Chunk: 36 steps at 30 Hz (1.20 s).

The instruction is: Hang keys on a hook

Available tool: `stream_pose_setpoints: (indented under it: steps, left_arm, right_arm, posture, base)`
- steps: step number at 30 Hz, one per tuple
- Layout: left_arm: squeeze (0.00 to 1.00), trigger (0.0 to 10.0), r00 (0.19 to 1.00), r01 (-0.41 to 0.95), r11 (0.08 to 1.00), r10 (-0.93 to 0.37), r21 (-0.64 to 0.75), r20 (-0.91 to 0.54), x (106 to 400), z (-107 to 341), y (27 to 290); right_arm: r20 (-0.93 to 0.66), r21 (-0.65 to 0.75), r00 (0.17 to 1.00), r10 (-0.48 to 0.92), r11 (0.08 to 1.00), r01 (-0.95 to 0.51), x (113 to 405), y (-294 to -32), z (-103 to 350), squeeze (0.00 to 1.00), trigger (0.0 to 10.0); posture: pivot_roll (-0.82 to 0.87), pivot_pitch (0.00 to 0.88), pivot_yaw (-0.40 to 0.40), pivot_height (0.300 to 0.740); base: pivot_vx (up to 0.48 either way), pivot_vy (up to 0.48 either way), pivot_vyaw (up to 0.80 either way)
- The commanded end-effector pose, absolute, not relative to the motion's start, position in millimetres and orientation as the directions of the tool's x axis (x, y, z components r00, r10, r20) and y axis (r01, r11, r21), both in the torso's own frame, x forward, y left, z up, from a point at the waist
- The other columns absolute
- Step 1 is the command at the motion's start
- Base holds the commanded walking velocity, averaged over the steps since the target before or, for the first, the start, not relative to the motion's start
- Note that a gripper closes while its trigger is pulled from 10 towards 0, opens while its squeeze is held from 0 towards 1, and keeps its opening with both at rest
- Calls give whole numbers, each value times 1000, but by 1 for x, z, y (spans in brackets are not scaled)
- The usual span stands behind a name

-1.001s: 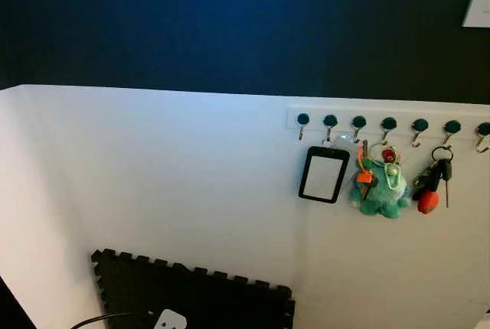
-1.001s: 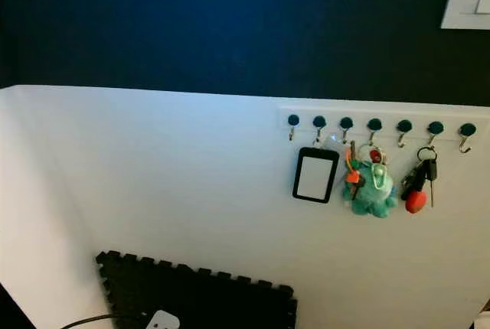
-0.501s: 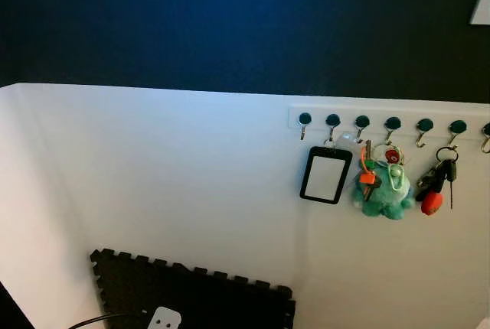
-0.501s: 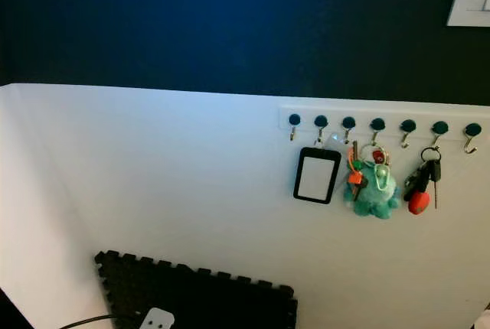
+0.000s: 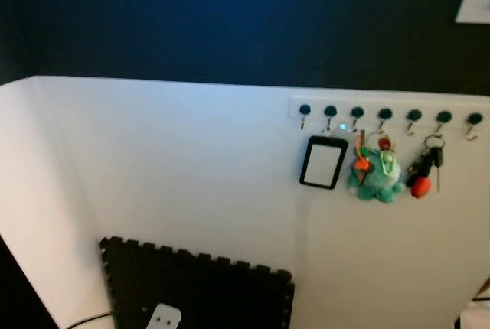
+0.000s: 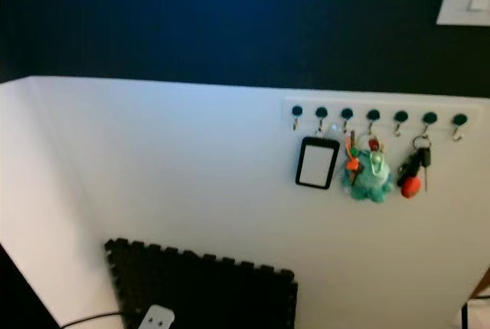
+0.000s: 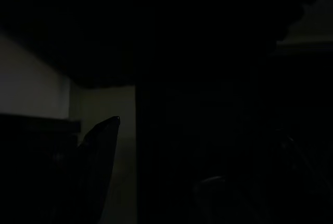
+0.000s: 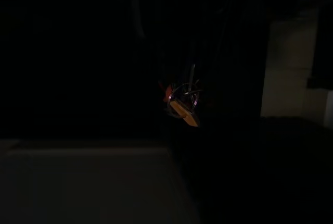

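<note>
The camera has pulled back and tipped a little since a second ago: the hook rail sits higher and smaller in the head views and more of the foam mat shows, while nothing on the wall has itself shifted.

In the dark right wrist view a key ring [image 8: 182, 104] hangs in front of the right hand, a thin wire loop with an orange tag slanting down from it and a small red piece beside it; whether the hand's fingers are closed on it cannot be told. The left wrist view is nearly black, with one dark fingertip [image 7: 106, 130] against a pale wall, and its state cannot be told either.

Further out, on the white wall panel [image 5: 191, 161], a white hook rail [image 5: 387, 111] runs level, carrying seven small metal hooks under round dark caps. From it hang a black-framed card holder [image 5: 322, 162] with a blank white face, upright; a teal plush toy [image 5: 377, 180] with orange and red keys, and a bunch of dark keys [image 5: 426, 168] with a red fob, long axis pointing down. No writing is readable. Below stands a black foam mat [image 5: 199, 287] with jigsaw edges, upright against the wall, a white plug [image 5: 163, 318] in front of it.
</note>
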State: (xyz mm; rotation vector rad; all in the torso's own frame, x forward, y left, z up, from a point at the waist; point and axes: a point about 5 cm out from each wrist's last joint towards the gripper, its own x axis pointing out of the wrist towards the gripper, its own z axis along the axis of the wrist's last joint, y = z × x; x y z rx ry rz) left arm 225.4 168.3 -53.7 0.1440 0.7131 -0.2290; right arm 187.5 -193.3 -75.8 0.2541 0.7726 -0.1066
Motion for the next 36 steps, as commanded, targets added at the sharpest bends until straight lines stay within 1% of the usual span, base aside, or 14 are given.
stream_pose_setpoints:
  steps: [1, 3, 9, 17, 21, 29, 31, 36]
  left_arm:
    - [0, 10000, 722, 254, 967, -162, 39, -673, 222, -56, 167]
    - [0, 10000, 722, 254, 966, -162, 39, -673, 222, -56, 167]
    - [0, 10000, 718, 264, 964, -166, 44, -676, 223, -56, 168]
    - [0, 10000, 693, 320, 946, -206, 39, -691, 224, -56, 165]
    - [0, 10000, 695, 328, 944, -210, 42, -688, 225, -55, 165]
    - [0, 10000, 690, 338, 940, -214, 47, -692, 226, -55, 164]
    - [0, 10000, 695, 316, 948, -207, 33, -688, 226, -55, 164]
    - [0, 10000, 706, 322, 944, -194, 65, -681, 227, -53, 165]
  right_arm:
    - [-710, 189, 704, -5, 962, 197, 184, -194, -77, 0, 10000]
    - [-710, 189, 704, -5, 962, 197, 184, -194, -78, 0, 10000]
    - [-711, 191, 703, -5, 961, 200, 183, -193, -78, 0, 10000]
    - [-713, 193, 701, -9, 959, 209, 181, -193, -79, 0, 10000]
    - [-714, 195, 700, -11, 957, 213, 180, -193, -80, 0, 10000]
    - [-716, 193, 698, -15, 956, 220, 179, -195, -80, 0, 10000]
    - [-716, 193, 698, -16, 956, 220, 179, -195, -80, 0, 10000]
    - [-716, 195, 698, -15, 956, 220, 179, -195, -80, 0, 10000]
  posture:
    - [46, 3, 26, 740]
    - [46, 3, 26, 740]
    - [47, 3, 29, 740]
    - [45, 7, 36, 740]
    - [44, 9, 38, 740]
    - [42, 9, 38, 740]
    - [42, 9, 38, 740]
    - [41, 13, 35, 740]
  base:
    - [-330, 0, 0]
    - [-330, 0, 0]
    - [0, 0, 0]
    - [0, 0, 0]
    - [0, 0, 0]
    - [0, -480, 0]
    - [0, -124, 0]
    - [0, 0, 0]
